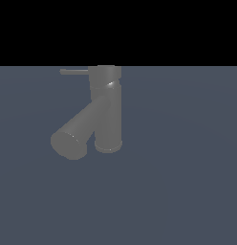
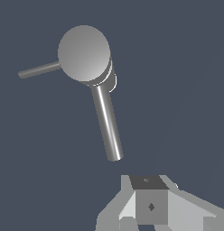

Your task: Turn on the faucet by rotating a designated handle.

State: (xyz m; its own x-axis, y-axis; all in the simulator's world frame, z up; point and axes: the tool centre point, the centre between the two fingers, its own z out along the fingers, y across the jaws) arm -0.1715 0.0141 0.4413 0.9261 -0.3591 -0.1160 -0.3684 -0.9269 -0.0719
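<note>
Faucet [image 1: 108, 115] stands upright on the blue-grey floor [image 1: 187, 191], its thick spout slanting down toward the exterior view's left. Handle [image 1: 74, 72] projects sideways from the top cap, same side. Gripper [image 2: 150, 212] sits apart from the faucet; jaws' state cannot be told.

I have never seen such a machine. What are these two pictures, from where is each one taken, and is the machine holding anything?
Both pictures are computer renders of one simulated scene, not photographs. The exterior view comes from a camera off the arm. It shows a grey metal faucet standing on a flat blue-grey surface. Its thick spout slants down toward the exterior view's left, and a thin handle sticks out sideways from its top. The arm itself does not appear there.

The wrist view comes from a camera mounted on the robot arm, looking down on the faucet's round top. The pale angular shape at the edge is part of the claw. Its fingertips are out of frame, so I cannot tell whether it is open. It touches nothing here.
</note>
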